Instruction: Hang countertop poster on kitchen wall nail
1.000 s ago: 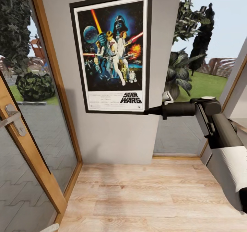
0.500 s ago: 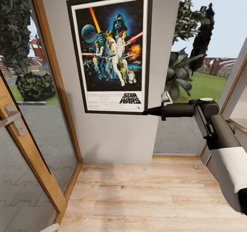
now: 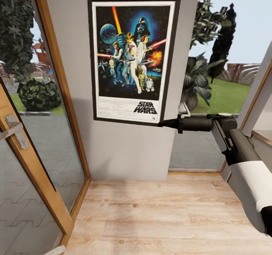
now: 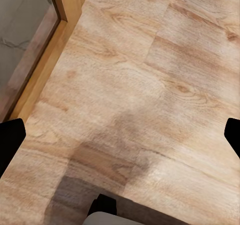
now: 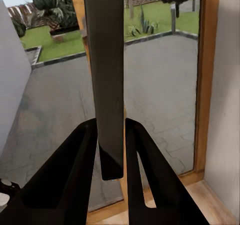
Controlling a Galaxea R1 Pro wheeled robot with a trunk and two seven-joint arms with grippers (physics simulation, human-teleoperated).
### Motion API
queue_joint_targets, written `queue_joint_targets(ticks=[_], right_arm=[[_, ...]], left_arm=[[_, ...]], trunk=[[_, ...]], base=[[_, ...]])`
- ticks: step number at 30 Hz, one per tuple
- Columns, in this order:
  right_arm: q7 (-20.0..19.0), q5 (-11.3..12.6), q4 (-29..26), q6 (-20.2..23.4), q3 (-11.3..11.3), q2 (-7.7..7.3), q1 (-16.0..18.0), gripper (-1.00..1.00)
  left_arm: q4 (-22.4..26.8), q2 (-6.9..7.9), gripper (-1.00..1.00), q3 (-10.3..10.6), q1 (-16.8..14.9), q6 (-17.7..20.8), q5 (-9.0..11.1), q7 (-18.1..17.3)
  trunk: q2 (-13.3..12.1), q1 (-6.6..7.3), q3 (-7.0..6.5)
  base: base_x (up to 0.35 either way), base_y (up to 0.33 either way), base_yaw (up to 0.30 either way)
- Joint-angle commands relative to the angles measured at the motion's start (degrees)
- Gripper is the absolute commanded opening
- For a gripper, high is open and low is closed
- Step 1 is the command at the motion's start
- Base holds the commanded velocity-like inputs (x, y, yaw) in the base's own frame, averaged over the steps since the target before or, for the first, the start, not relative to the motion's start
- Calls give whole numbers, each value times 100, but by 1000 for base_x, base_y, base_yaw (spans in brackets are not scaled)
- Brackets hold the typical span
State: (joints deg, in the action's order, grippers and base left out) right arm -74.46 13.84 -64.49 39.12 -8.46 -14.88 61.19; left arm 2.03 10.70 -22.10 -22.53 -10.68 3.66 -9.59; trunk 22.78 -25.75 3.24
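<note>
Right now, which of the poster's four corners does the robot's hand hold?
The lower right corner of the poster. The right hand is closed on the black frame there, reaching in from the right; the other three corners are free against the grey wall.

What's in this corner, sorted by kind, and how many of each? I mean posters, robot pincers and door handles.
Posters: 1, the Star Wars poster against the grey wall.
Robot pincers: 2, the right pincer clamped on the poster's lower corner, the left pincer over the wooden floor.
Door handles: 1, the metal door handle.
Total: 4.
</note>
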Motion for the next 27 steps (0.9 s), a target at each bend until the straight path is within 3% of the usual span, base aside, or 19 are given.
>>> queue_joint_targets(ticks=[1, 27], right_arm=[[-2, 64, 22, 52, -12, -6, 7, -100], [2, 110, 100, 15, -7, -6, 7, -100]], left_arm=[[-9, 2, 100, -13, -6, -13, 39, -35], [-9, 2, 100, -13, -6, -11, 39, -35]], trunk=[[14, -4, 13], [14, -4, 13]], base=[[0, 0, 0], [3, 0, 0]])
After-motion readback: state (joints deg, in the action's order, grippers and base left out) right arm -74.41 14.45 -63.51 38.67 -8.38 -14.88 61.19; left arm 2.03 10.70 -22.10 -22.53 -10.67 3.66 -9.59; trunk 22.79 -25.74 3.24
